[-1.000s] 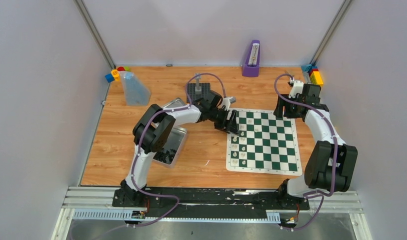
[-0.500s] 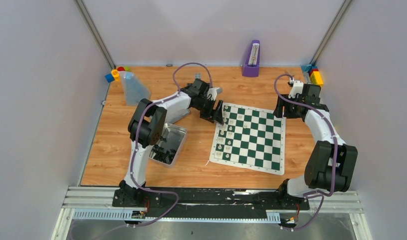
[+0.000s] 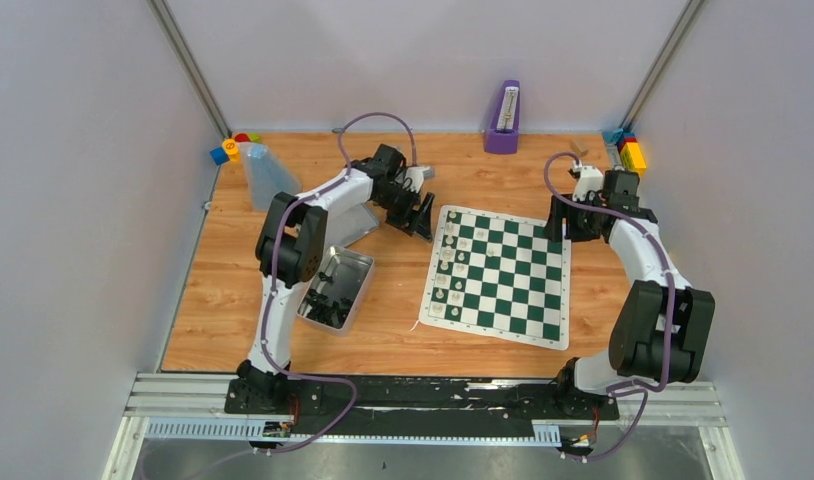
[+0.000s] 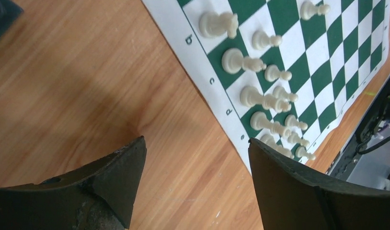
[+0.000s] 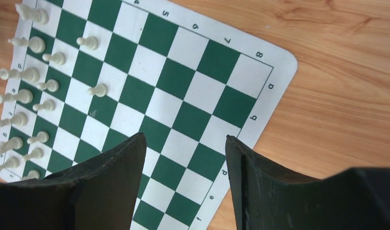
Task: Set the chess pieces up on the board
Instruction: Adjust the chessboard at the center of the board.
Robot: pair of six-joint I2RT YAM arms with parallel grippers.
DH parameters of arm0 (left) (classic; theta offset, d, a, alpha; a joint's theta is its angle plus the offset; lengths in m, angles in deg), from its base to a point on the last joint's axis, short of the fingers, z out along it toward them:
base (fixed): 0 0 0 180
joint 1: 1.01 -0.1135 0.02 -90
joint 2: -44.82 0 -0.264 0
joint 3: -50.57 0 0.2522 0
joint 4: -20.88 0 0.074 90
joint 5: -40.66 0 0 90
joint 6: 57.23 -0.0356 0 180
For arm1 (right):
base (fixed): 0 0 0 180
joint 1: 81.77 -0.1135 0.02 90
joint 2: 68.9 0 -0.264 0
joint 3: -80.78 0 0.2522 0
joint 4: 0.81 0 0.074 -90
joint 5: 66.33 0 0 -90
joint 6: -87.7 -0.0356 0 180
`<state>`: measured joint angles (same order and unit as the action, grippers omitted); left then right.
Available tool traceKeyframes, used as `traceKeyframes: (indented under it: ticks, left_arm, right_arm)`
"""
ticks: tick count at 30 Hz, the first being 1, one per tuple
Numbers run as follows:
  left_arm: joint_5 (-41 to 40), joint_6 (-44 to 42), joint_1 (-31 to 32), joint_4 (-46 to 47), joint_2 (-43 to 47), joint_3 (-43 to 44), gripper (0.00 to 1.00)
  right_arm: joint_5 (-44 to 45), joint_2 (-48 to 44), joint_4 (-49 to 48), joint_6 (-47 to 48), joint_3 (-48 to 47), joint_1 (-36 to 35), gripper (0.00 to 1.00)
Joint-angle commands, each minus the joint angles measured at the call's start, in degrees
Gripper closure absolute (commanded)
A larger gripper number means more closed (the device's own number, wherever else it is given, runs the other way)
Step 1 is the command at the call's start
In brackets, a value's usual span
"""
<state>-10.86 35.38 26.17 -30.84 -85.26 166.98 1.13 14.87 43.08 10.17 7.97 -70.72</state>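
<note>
left claw [image 4: 194, 146]: jaws wide apart, nothing between them, above bare wooden tabletop [image 4: 78, 86]
chessboard [image 4: 327, 76]: ahead and right of the claw, lettered white border nearest
cream-white chess pieces [image 4: 241, 61]: standing in two rows along that border

chess pieces [image 3: 450, 262] on board [image 3: 515, 292], tin [image 3: 364, 262] left

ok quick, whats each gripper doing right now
left gripper: open, holding nothing
right gripper: open, holding nothing

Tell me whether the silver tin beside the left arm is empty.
Not empty: in the top view, black chess pieces lie heaped in the near end of the tin.
</note>
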Motion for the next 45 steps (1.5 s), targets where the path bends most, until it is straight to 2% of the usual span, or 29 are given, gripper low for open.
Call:
traceKeyframes:
  ticks: [1, 6, 10, 14, 20, 29, 45]
  left_arm:
    - [-1.29, -6.66, -0.28, -2.50, 8.08, -4.17, 0.13]
    - [-3.34, -11.92, -0.28, -4.07, 18.31, -11.85, 0.10]
    - [-8.32, -17.10, -0.41, -7.13, 26.56, -16.22, 0.08]
    - [-12.34, -19.91, -0.65, -8.77, 33.49, -19.62, 0.05]
    - [-15.01, -21.48, -2.09, -10.25, 40.79, -21.42, 0.01]
    - [-16.48, -22.95, -4.84, -11.57, 45.24, -22.47, 0.00]
    - [-17.81, -22.85, -6.79, -11.96, 46.51, -21.49, 0.00]
  right_arm:
    - [-6.66, -3.61, 3.90, 10.02, 1.28, -1.84, 0.38]
    - [-6.11, -12.61, 5.56, 19.44, 5.34, -10.64, 0.37]
    - [-3.03, -17.23, 5.88, 24.05, 8.71, -22.75, 0.38]
    - [2.30, -18.15, 3.21, 26.80, 13.28, -32.25, 0.40]
    - [7.62, -18.89, -4.06, 29.74, 21.78, -42.15, 0.43]
    - [12.69, -15.13, -10.25, 31.17, 25.82, -49.29, 0.46]
    - [13.57, -9.79, -11.94, 28.49, 26.38, -54.64, 0.47]
